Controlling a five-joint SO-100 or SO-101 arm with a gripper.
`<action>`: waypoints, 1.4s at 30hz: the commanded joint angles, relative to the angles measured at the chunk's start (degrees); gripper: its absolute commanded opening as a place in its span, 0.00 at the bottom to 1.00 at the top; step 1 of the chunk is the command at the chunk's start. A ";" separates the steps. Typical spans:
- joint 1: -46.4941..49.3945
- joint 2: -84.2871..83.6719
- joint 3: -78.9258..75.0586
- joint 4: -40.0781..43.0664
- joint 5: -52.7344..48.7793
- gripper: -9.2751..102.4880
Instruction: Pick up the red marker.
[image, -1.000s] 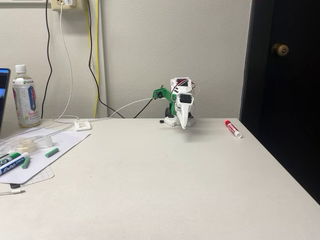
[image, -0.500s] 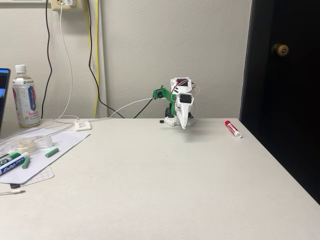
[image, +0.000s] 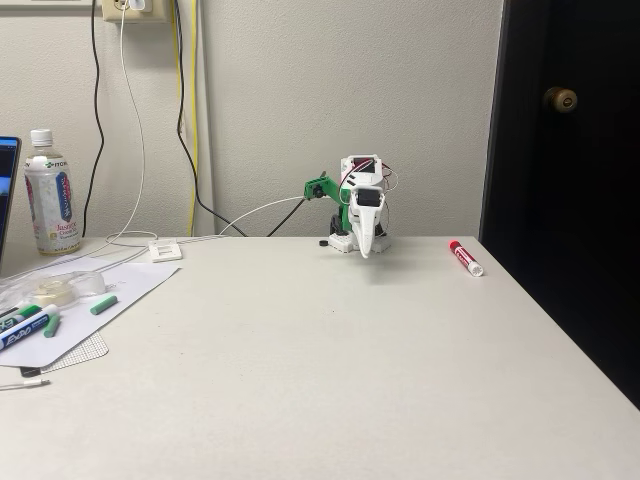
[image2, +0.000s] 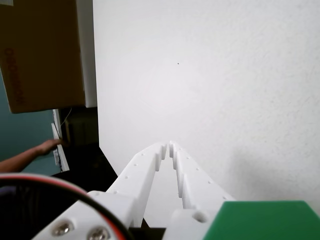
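On the pale tabletop (image: 330, 380), taking the arm (image: 358, 205) at the far edge as the landmark, the near stretch in front of it is bare. Nearer than the arm and far to its left in the fixed view lie a sheet of paper (image: 95, 300), a green marker (image: 28, 326), a blue marker, two loose green pieces (image: 103, 304) and a roll of tape (image: 48, 290). The red marker (image: 466, 258) lies flat to the arm's right, well apart from it, close to the tabletop's right edge by the dark door (image: 570, 170). The arm sits folded with its white claw (image: 365, 250) pointing down just above the surface; in the wrist view the claw (image2: 167, 148) has its two fingers drawn together, tips almost touching, nothing between them. Left of the arm by the wall stands a bottle (image: 50, 195), with cables (image: 185, 120) hanging down the wall. A person's hand (image2: 47, 147) shows at the wrist view's left edge.
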 joint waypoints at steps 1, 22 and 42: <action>-0.18 0.26 -0.35 -0.35 -0.79 0.08; -2.46 0.26 -0.35 -0.26 -1.58 0.08; -2.90 0.26 -13.01 4.83 -0.26 0.08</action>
